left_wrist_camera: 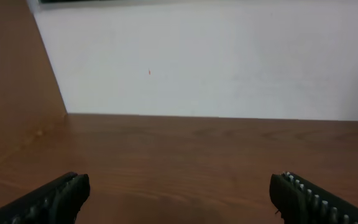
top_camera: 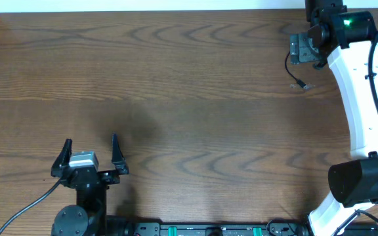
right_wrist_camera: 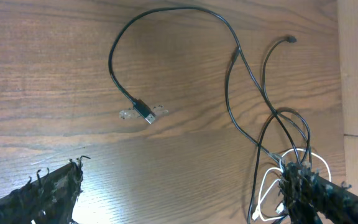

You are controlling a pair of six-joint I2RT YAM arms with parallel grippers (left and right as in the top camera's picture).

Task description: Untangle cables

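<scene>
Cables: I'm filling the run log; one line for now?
left gripper open, empty | right gripper open above cables | cables tangled, not gripped

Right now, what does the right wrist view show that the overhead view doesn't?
Right wrist only: the black cables looping and crossing on the table, with a white cable bunched below one fingertip of the open right gripper. Overhead only: the left gripper, open and empty, across the table from the right one, and the right arm's white link. Both: the wooden table, the right gripper, and a black cable's plug end.
</scene>
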